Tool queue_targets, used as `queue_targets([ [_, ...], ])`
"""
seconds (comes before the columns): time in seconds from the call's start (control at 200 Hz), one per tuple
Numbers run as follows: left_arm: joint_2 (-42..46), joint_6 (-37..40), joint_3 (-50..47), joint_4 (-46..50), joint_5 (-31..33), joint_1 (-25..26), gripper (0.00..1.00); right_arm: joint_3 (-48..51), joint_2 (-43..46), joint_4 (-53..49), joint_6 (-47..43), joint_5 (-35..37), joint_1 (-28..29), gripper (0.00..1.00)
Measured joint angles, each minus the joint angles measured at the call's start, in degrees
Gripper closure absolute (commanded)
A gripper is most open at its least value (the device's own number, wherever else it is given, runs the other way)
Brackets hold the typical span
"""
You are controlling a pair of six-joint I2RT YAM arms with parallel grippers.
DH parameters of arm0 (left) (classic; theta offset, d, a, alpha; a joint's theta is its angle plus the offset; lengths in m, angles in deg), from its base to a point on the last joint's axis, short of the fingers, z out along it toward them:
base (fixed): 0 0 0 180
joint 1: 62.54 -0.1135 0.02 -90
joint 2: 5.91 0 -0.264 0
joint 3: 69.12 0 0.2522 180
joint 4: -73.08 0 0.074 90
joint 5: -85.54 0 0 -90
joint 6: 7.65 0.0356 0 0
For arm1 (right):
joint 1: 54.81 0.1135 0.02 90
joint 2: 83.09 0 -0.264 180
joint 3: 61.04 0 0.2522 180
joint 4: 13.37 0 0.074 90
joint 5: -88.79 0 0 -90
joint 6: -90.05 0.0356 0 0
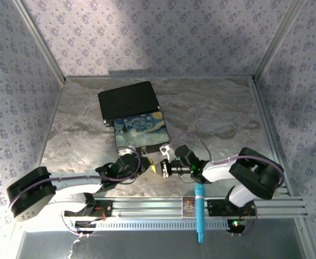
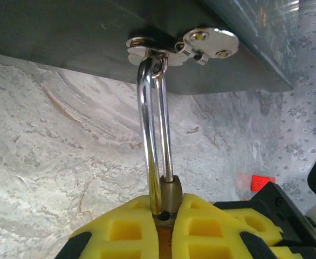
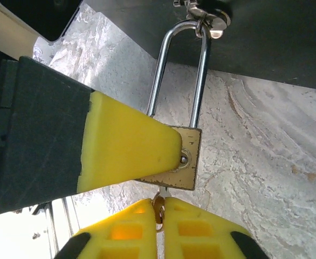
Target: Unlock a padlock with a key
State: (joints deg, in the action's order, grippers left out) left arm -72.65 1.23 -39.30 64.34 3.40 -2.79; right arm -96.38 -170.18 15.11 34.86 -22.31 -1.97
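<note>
Now the left gripper [image 2: 169, 216] is clamped on the padlock [image 3: 184, 156], which hangs from the hasp [image 3: 207, 19]. The right gripper [image 3: 161, 213] pinches the key [image 3: 158, 204] just below. The lock's base lies straight ahead, and the key runs in line with the shackle [image 3: 200, 75].

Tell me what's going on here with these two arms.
The left gripper is clamped on the small brass padlock, which is hooked by its shackle through the hasp of the painted box. The right gripper pinches the key, its tip at the padlock's underside. The shackle has one leg out of its hole, so the lock is open.
</note>
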Motion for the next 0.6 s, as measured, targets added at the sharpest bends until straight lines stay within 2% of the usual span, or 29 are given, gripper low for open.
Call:
queue_targets([
  [0.25,0.79,0.04,-1.42,-0.33,-0.83,0.09,1.00,0.13,0.44,0.02,4.33,1.97,-1.18,0.64],
  [0.375,1.92,0.07,-2.25,0.72,-1.36,0.76,1.00,0.22,0.42,-0.70,6.95,6.99,-3.39,0.63],
  [0.545,4.39,0.09,-2.38,2.67,-1.44,0.79,1.00,0.22,0.42,-1.92,8.28,10.34,-3.08,0.63],
  [0.6,5.05,0.26,-2.38,3.74,-1.44,0.79,1.00,0.22,0.42,-2.36,8.31,11.10,-2.71,0.60],
])
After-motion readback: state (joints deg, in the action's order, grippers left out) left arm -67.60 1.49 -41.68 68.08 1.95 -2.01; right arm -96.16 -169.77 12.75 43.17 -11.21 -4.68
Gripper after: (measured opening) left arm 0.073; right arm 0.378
